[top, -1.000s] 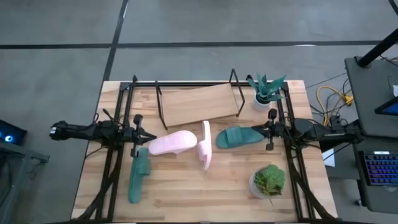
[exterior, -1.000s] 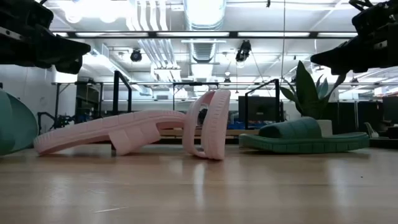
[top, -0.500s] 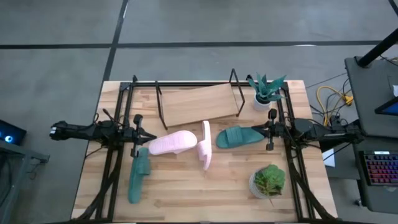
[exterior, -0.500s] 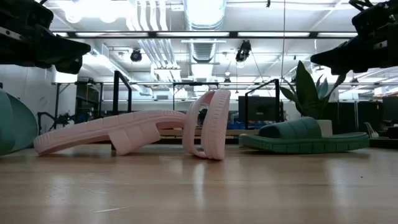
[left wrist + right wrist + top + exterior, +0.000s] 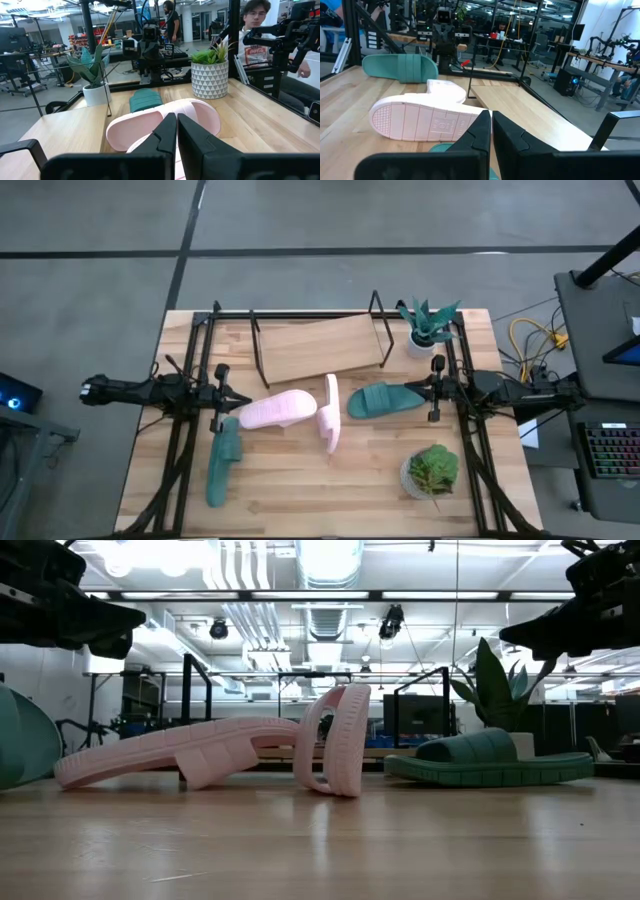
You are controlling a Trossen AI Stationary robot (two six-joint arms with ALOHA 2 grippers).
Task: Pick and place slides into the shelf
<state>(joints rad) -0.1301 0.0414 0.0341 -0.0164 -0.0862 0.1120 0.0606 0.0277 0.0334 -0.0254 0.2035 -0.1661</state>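
Note:
Two pale pink slides lie mid-table. One (image 5: pixel 278 410) has its strap underneath. The other (image 5: pixel 330 415) stands on its long edge beside it. One teal slide (image 5: pixel 385 400) rests sole down to the right. Another teal slide (image 5: pixel 223 460) lies near the left front. The shelf (image 5: pixel 315 345), a black wire frame with a slanted wooden board, stands at the far edge. My left gripper (image 5: pixel 243 402) is shut, level above the table, pointing at the pink slide (image 5: pixel 150 125). My right gripper (image 5: pixel 412 390) is shut, level, above the right teal slide's end.
A spiky plant in a white pot (image 5: pixel 430 325) stands at the far right beside the shelf, and a leafy potted plant (image 5: pixel 432 470) at the near right. Black arm-mount frames (image 5: pixel 190 430) run along both sides. A person (image 5: pixel 255 30) sits beyond the table's right side.

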